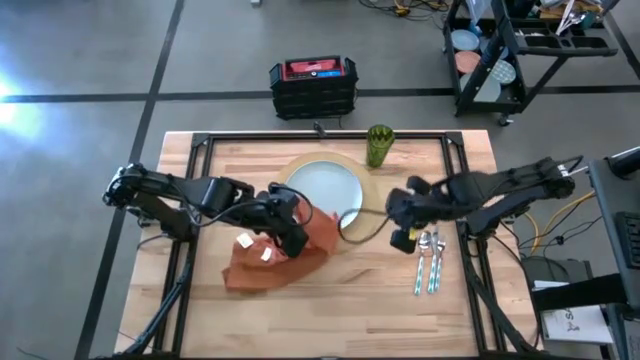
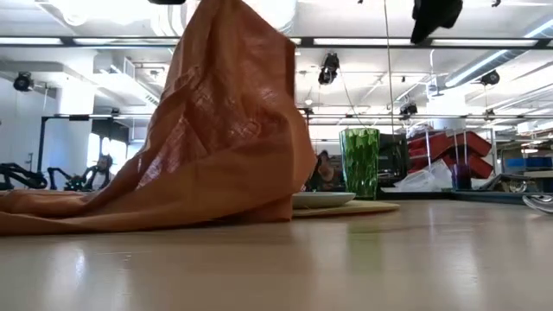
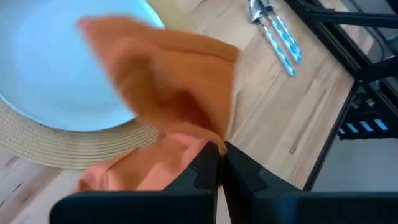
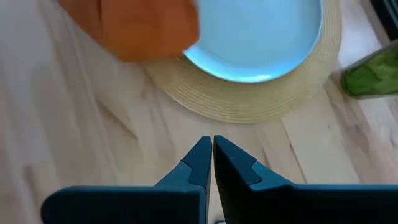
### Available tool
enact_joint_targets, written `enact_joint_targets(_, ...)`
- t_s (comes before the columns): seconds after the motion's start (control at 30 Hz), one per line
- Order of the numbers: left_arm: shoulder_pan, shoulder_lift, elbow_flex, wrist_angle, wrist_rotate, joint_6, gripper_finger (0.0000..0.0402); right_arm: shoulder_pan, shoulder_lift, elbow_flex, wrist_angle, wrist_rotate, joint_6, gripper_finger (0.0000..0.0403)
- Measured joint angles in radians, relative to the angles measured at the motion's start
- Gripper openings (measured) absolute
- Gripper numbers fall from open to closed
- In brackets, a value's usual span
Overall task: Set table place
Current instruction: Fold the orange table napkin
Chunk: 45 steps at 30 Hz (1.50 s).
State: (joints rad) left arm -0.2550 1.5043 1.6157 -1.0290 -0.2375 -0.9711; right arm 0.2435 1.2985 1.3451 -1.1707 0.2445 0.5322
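**Limp napkin lifted by one corner, cutlery waiting**

The orange napkin (image 2: 216,130) is soft, light cloth: it hangs in a tall peak from the left gripper (image 3: 221,149), whose fingers are pinched shut on its upper edge, while the rest trails slack on the worktop (image 1: 330,300) below and behind them. Judged from that drape, it will not hold a shape; a grip at a corner or hem suits it best, and it may need dragging flat to lie neatly. Just beyond those fingers, part of the cloth overlaps the pale plate (image 1: 322,186), which sits on the round placemat (image 1: 352,164). The left arm reaches in high from its side, wrist held short of the plate's rim.

The right gripper (image 4: 211,146) hovers above bare wood just short of the placemat, fingers closed on nothing. The cutlery (image 1: 430,262) lies beside it, untouched. Farthest off, past the plate, the green cup (image 1: 379,145) stands upright at the placemat's edge.
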Motion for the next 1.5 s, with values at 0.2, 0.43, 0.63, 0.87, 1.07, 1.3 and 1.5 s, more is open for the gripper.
enact_joint_targets(0.2,-0.001,0.001,0.027,0.000,0.023,0.002,0.0000,0.045,0.001,-0.188,0.357,0.006,-0.030,0.0030)
enact_joint_targets(0.43,-0.004,0.000,0.210,-0.165,0.047,0.036,0.0000,0.027,0.001,-0.306,0.708,-0.038,-0.158,0.0122)
enact_joint_targets(0.63,-0.004,0.000,0.343,-0.356,0.037,0.019,0.0000,-0.060,0.013,-0.374,0.838,-0.048,-0.237,0.0194)
enact_joint_targets(0.87,-0.006,-0.001,0.365,-0.372,0.038,0.016,0.0000,-0.165,0.067,-0.422,0.962,-0.195,-0.247,0.0226)
enact_joint_targets(1.07,-0.006,0.000,0.348,-0.390,0.092,0.034,0.0000,-0.170,0.175,-0.394,1.033,-0.286,-0.268,0.0217)
enact_joint_targets(1.3,-0.030,-0.006,0.358,-0.502,0.224,0.052,0.0000,-0.182,0.277,-0.322,1.016,-0.416,-0.364,0.0224)
enact_joint_targets(1.5,-0.065,-0.016,0.353,-0.532,0.327,0.080,0.0000,-0.189,0.304,-0.258,1.026,-0.409,-0.484,0.0230)
